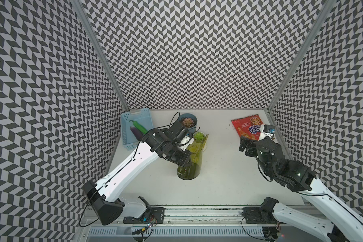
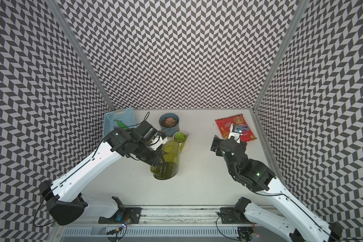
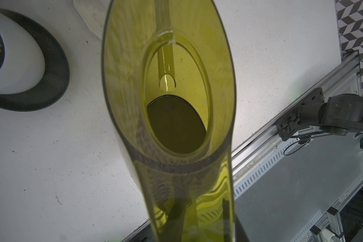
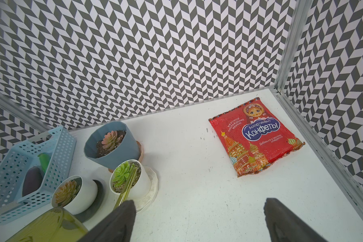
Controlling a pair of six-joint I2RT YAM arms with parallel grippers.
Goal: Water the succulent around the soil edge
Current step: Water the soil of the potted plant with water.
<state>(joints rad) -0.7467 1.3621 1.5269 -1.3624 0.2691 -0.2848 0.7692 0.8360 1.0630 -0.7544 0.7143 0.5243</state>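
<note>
The left gripper (image 1: pixel 186 160) is hard to see: from above, the arm and the green watering can (image 1: pixel 192 159) cover most of it. In the left wrist view its fingers (image 3: pixel 176 209) are only dark shapes behind the green plastic. The jaws are closed tight on the handle of the watering can, which is held up and tilted. I cannot tell if water is coming out. In both top views the left arm also hides a small white pot with an orange plant (image 4: pixel 80 194); only the wrist views show it. The green succulent (image 1: pixel 198 136) sits in its white pot (image 4: pixel 143 180), on the far side of the can from the left jaws. The thin spout (image 4: pixel 127 184) reaches over the pot's edge, just beside the leaves. A blue pot (image 1: pixel 188 121) stands behind it, and a blue basket (image 1: pixel 134 125) is near the left wall. The right gripper (image 4: pixel 199 203) holds nothing, its jaws wide apart over the table (image 1: pixel 218 178), near a red candy bag (image 1: pixel 247 127) and well apart from the succulent.
</note>
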